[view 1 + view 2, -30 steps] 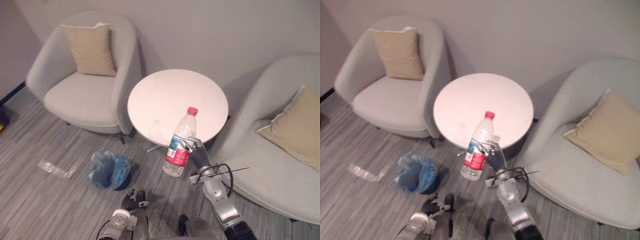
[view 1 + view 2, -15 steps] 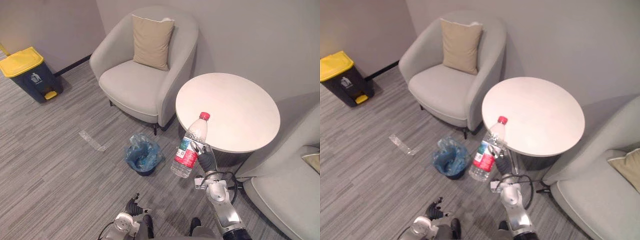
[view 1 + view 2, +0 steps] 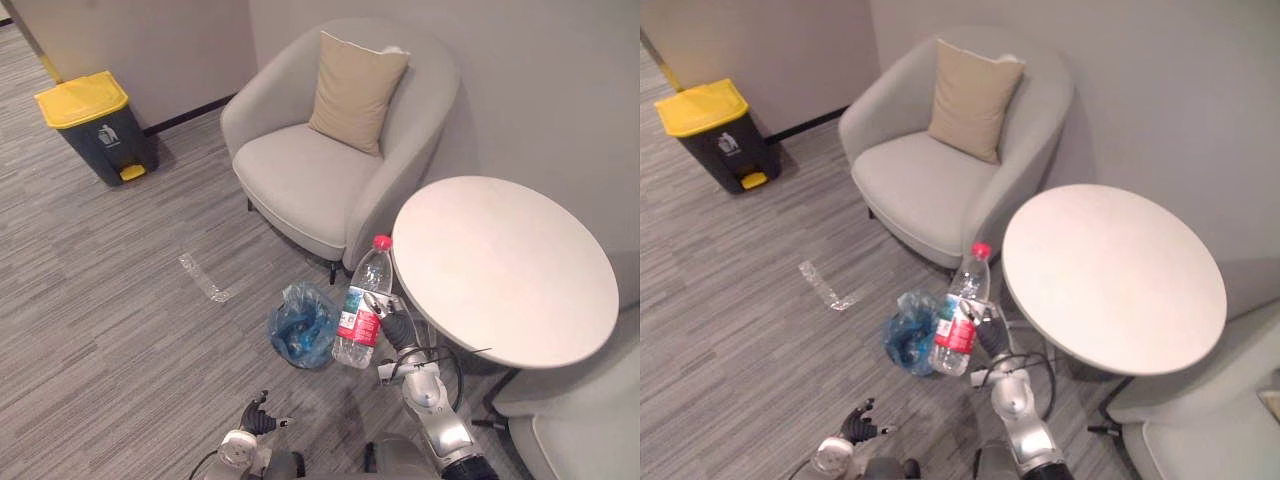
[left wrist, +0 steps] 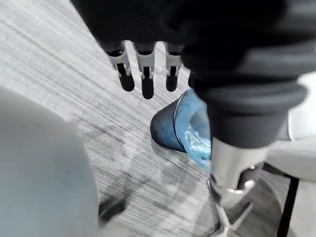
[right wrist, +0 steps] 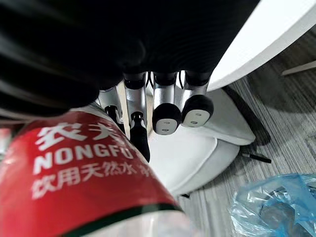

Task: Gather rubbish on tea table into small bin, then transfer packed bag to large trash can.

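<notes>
A clear plastic bottle point(image 3: 362, 305) with a red cap and red label stands nearly upright in my right hand point(image 3: 397, 328), whose fingers point(image 5: 165, 106) curl round the label point(image 5: 89, 168). It hangs beside the white round tea table point(image 3: 505, 270), just right of the small bin point(image 3: 302, 325) lined with a blue bag on the floor. My left hand point(image 3: 255, 418) hangs low near the floor, its fingers point(image 4: 143, 74) straight and holding nothing, with the bin point(image 4: 173, 126) just beyond them. The large dark trash can point(image 3: 95, 125) with a yellow lid stands far to the left by the wall.
A grey armchair point(image 3: 330, 170) with a beige cushion stands behind the bin, near the table's left side. A second armchair point(image 3: 575, 440) sits at the lower right. A strip of clear plastic point(image 3: 203, 277) lies on the grey carpet left of the bin.
The camera has swung further left, so the scene slid right. The bottle, still in my right hand, now sits closer to the small bin.
</notes>
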You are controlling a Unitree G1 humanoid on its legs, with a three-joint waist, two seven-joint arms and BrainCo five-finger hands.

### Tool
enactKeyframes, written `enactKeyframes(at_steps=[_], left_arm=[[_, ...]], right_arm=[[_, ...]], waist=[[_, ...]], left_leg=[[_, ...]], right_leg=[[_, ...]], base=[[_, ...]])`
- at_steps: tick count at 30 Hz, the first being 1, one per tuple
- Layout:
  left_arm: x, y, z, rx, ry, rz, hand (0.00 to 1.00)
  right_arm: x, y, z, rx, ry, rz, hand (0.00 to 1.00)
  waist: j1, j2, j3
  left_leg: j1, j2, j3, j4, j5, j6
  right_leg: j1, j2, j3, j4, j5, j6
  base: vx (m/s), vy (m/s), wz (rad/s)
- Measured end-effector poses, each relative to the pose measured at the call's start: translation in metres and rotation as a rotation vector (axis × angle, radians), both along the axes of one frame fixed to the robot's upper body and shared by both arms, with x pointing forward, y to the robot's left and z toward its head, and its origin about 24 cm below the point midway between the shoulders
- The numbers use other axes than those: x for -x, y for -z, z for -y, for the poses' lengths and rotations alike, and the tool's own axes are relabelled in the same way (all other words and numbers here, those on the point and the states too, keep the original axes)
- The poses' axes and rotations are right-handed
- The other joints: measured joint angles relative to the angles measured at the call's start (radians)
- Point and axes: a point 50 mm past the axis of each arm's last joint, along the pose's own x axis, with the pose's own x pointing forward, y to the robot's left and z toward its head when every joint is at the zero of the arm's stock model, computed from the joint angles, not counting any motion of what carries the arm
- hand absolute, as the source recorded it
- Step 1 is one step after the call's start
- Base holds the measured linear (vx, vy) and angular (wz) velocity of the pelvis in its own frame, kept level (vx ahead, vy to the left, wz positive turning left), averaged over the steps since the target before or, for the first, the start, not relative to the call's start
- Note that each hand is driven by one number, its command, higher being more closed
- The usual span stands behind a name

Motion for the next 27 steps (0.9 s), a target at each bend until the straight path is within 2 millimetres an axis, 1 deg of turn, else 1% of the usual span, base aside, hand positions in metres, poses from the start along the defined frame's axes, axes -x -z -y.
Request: enactKeyframes(at_steps=[1, 2, 3, 4, 5, 6, 7, 8, 9, 10, 11, 12, 13, 14, 15, 16, 17, 19, 21, 25, 26, 27], left_arm=[[0.0, 0.0, 0.003, 0.009, -0.002, 0.003, 0.0], [0.001, 0.0, 0.005, 0.012, -0.003, 0.002, 0.0], [0.002, 0.001, 0.005, 0.01, -0.006, 0.0, 0.0], [0.001, 0.0, 0.004, 0.006, 0.001, 0.002, 0.0], [-0.001, -0.001, 0.005, -0.002, 0.019, 0.014, 0.0], [-0.002, -0.002, 0.005, -0.004, 0.023, 0.019, 0.0], [-0.004, -0.003, 0.005, -0.006, 0.025, 0.028, 0.0], [-0.005, -0.003, 0.005, -0.007, 0.026, 0.034, 0.0], [-0.006, -0.004, 0.005, -0.006, 0.026, 0.038, 0.0], [-0.008, -0.005, 0.005, -0.005, 0.027, 0.043, 0.0], [-0.008, -0.005, 0.005, -0.004, 0.026, 0.046, 0.0], [-0.008, -0.005, 0.006, -0.003, 0.029, 0.046, 0.0], [-0.007, -0.005, 0.007, 0.0, 0.029, 0.044, 0.0], [-0.007, -0.005, 0.008, 0.002, 0.031, 0.045, 0.0], [-0.009, -0.006, 0.007, -0.005, 0.04, 0.05, 0.0], [-0.009, -0.006, 0.002, -0.022, 0.058, 0.049, 0.0], [-0.009, -0.006, 0.002, -0.027, 0.068, 0.049, 0.0], [-0.008, -0.005, 0.001, -0.032, 0.073, 0.046, 0.0], [-0.008, -0.006, -0.001, -0.038, 0.074, 0.046, 0.0], [-0.01, -0.007, -0.001, -0.04, 0.078, 0.054, 0.0], [-0.013, -0.008, -0.002, -0.042, 0.08, 0.062, 0.0], [-0.021, -0.011, -0.001, -0.044, 0.084, 0.081, 0.0]], right_arm=[[0.001, 0.001, 0.003, 0.01, 0.0, -0.006, 1.0], [0.003, 0.003, 0.005, 0.021, -0.005, -0.013, 1.0], [0.006, 0.005, 0.007, 0.021, -0.001, -0.024, 1.0], [0.007, 0.007, 0.008, 0.02, 0.007, -0.032, 1.0], [0.012, 0.01, 0.011, 0.025, 0.011, -0.042, 1.0], [0.012, 0.01, 0.011, 0.026, 0.01, -0.044, 1.0], [0.013, 0.01, 0.01, 0.027, 0.007, -0.046, 1.0], [0.013, 0.011, 0.009, 0.026, 0.002, -0.046, 1.0], [0.012, 0.01, 0.007, 0.016, 0.003, -0.042, 1.0], [0.012, 0.009, 0.006, 0.013, 0.002, -0.038, 1.0], [0.012, 0.009, 0.006, 0.014, 0.002, -0.038, 1.0], [0.011, 0.009, 0.007, 0.016, 0.003, -0.038, 1.0], [0.011, 0.009, 0.008, 0.019, 0.003, -0.037, 1.0], [0.011, 0.009, 0.008, 0.021, 0.004, -0.039, 1.0], [0.01, 0.009, 0.008, 0.019, 0.009, -0.037, 1.0], [0.01, 0.009, 0.006, 0.014, 0.004, -0.037, 1.0], [0.011, 0.009, 0.005, 0.013, 0.002, -0.038, 1.0], [0.009, 0.008, 0.001, 0.035, -0.021, -0.029, 1.0], [0.004, 0.01, -0.004, 0.058, -0.053, -0.035, 1.0], [0.003, 0.022, -0.008, 0.112, -0.088, -0.087, 1.0], [-0.002, 0.022, -0.008, 0.131, -0.095, -0.087, 1.0], [-0.01, 0.019, -0.009, 0.148, -0.104, -0.072, 1.0]], waist=[[0.009, 0.014, -0.003], [0.008, 0.027, -0.002], [0.003, 0.028, -0.001], [0.003, 0.025, 0.001], [0.0, 0.022, 0.003], [0.001, 0.021, 0.003], [0.006, 0.015, 0.008], [0.008, 0.014, 0.01], [0.008, 0.015, 0.011], [0.008, 0.009, 0.018], [0.009, 0.008, 0.018], [0.009, 0.014, 0.016], [0.007, 0.031, 0.008], [0.008, 0.025, 0.008], [0.008, 0.011, 0.012], [0.007, -0.006, 0.018], [0.007, -0.009, 0.017], [0.007, -0.009, 0.016], [0.009, -0.005, 0.017], [0.01, -0.001, 0.022], [0.009, 0.001, 0.032], [0.009, 0.004, 0.057]], left_leg=[[0.0, 0.007, 0.002, 0.0, 0.007, -0.012], [0.002, 0.013, 0.011, 0.0, 0.02, -0.035], [0.002, 0.016, 0.015, 0.02, 0.036, -0.063], [-0.005, 0.016, 0.019, 0.062, 0.045, -0.078], [-0.071, 0.024, 0.047, 0.248, 0.068, -0.097], [-0.091, 0.027, 0.056, 0.297, 0.08, -0.098], [-0.134, 0.038, 0.082, 0.395, 0.096, -0.093], [-0.155, 0.062, 0.112, 0.45, 0.088, -0.074], [-0.171, 0.103, 0.146, 0.432, 0.047, -0.06], [-0.172, 0.117, 0.151, 0.378, 0.042, -0.065], [-0.172, 0.126, 0.147, 0.302, 0.044, -0.066], [-0.17, 0.141, 0.141, 0.142, 0.101, -0.066], [-0.171, 0.151, 0.127, 0.055, 0.188, -0.09], [-0.16, 0.143, 0.103, 0.043, 0.178, -0.114], [-0.145, 0.122, 0.106, 0.006, 0.18, -0.111], [-0.133, 0.101, 0.119, -0.017, 0.188, -0.099], [-0.133, 0.09, 0.12, -0.02, 0.19, -0.097], [-0.117, 0.066, 0.135, -0.054, 0.201, -0.08], [-0.12, 0.055, 0.148, -0.075, 0.209, -0.069], [-0.154, 0.054, 0.152, -0.071, 0.21, -0.068], [-0.181, 0.054, 0.152, -0.06, 0.21, -0.068], [-0.214, 0.055, 0.153, -0.037, 0.211, -0.067]], right_leg=[[0.011, 0.001, -0.006, -0.015, 0.002, -0.005], [0.031, 0.002, -0.015, -0.036, 0.002, -0.005], [0.066, -0.001, -0.024, -0.066, 0.002, -0.006], [0.091, -0.003, -0.03, -0.084, 0.002, -0.006], [0.159, -0.005, -0.042, -0.136, -0.001, -0.01], [0.176, -0.006, -0.042, -0.151, -0.001, -0.01], [0.211, -0.01, -0.04, -0.181, 0.0, -0.012], [0.234, -0.011, -0.038, -0.197, 0.001, -0.013], [0.252, -0.014, -0.037, -0.196, 0.002, -0.013], [0.26, -0.022, -0.031, -0.198, 0.002, -0.013], [0.262, -0.029, -0.025, -0.196, 0.002, -0.012], [0.261, -0.035, -0.015, -0.192, 0.001, 0.0], [0.261, -0.027, -0.007, -0.194, -0.005, 0.021], [0.26, -0.028, 0.009, -0.198, -0.017, 0.042], [0.258, -0.045, 0.019, -0.206, -0.012, 0.057], [0.257, -0.068, 0.024, -0.208, -0.012, 0.068], [0.257, -0.078, 0.024, -0.21, -0.013, 0.073], [0.255, -0.102, 0.036, -0.212, -0.012, 0.092], [0.231, -0.111, 0.056, -0.211, -0.007, 0.101], [0.19, -0.113, 0.061, -0.195, -0.006, 0.103], [0.159, -0.112, 0.061, -0.178, -0.006, 0.103], [0.122, -0.11, 0.064, -0.152, -0.006, 0.103]], base=[[0.24, -0.054, 0.39], [0.32, -0.087, 0.35], [0.24, -0.086, 0.43], [0.29, -0.092, 0.53], [0.18, -0.041, 0.36], [0.19, -0.002, 0.24], [0.11, 0.038, -0.02], [0.12, 0.065, -0.09], [0.1, 0.081, -0.13], [0.09, 0.099, -0.16], [0.08, 0.151, -0.19], [0.06, 0.201, -0.17], [0.06, 0.211, -0.18], [0.06, 0.203, -0.07], [0.04, 0.193, -0.06], [0.02, 0.184, 0.04], [0.0, 0.168, 0.02], [-0.01, 0.124, -0.05], [-0.03, 0.066, -0.2], [-0.01, 0.014, -0.05], [-0.02, 0.005, -0.04], [-0.04, 0.009, -0.06]])
